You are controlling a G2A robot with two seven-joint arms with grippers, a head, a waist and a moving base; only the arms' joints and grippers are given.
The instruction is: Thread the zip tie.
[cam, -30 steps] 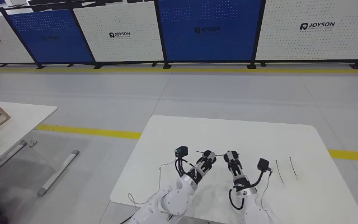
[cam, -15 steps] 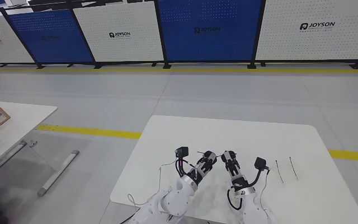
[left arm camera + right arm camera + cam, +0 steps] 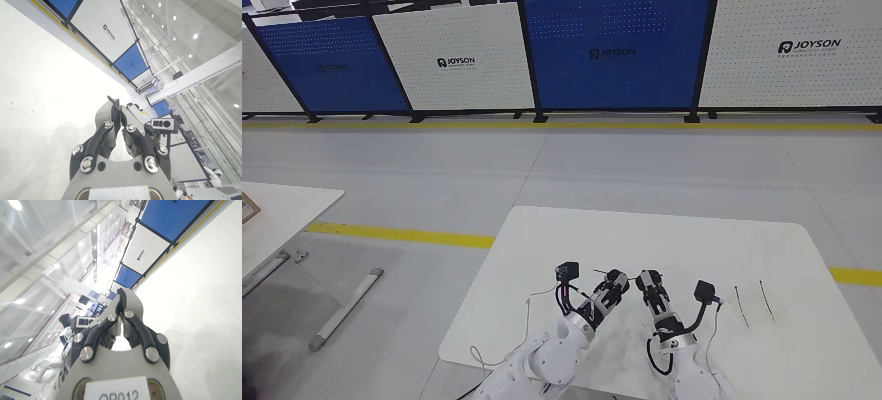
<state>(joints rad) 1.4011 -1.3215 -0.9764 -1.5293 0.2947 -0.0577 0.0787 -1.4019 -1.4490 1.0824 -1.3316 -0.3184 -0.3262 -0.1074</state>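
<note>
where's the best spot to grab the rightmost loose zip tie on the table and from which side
Likely near its middle, coming straight down from above with the fingers across its width. The rightmost zip tie lies flat on the table as a thin strip running roughly away from the robot. The other loose tie lies beside it without touching, leaving room either side.

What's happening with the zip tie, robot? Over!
Left gripper shut on zip tie. Right gripper shut on it too. Threaded or not: cannot tell. Spare ties lie aside on the table, clear of both.
</note>
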